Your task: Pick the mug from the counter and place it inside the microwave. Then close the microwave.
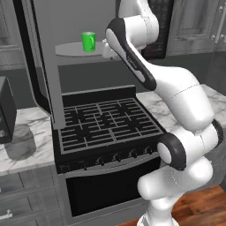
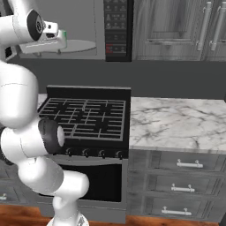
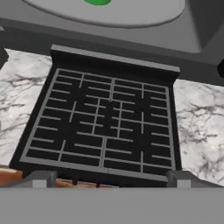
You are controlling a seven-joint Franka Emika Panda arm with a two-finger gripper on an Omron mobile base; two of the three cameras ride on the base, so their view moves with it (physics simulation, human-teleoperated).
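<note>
A: Fingers status: spread wide, holding nothing. In the hand view the two fingertips [image 3: 39, 180] stand far apart at the bottom, with only the stove [image 3: 103, 124] between them. The gripper [image 1: 110, 49] sits at the mouth of the microwave [image 1: 44, 66], just beside the mug [image 1: 88, 42] but apart from it.

B: Mug location?

A: Upright on the turntable [image 1: 70, 50] inside the cavity, handle toward the right in the left base view. Placement appears complete. The door [image 1: 31, 62] stands open, swung out to the left above the stove and the tabletop [image 2: 176, 121].

B: Handling notes, should the mug need re-seating?

A: Judged rigid, light and smooth-walled, likely ceramic, so slippery and breakable if dropped or knocked. It is short and stands squarely, so tipping risk looks low, but a sideways bump could slide it across the turntable. Recommended hold: across the body, one finger on each side, clear of the handle, at mid-height. Do not grip by the handle or pinch the rim.

B: Next step?

A: Probably withdraw the arm from the opening without brushing the mug, then push the door shut. The door is a broad stiff panel on a left-hand hinge; contact should be made near its free edge, pushing with the fingers rather than gripping.

B: Risks?

A: Wrist clipping the mug on retreat; the door meeting the arm before it is clear.
</note>
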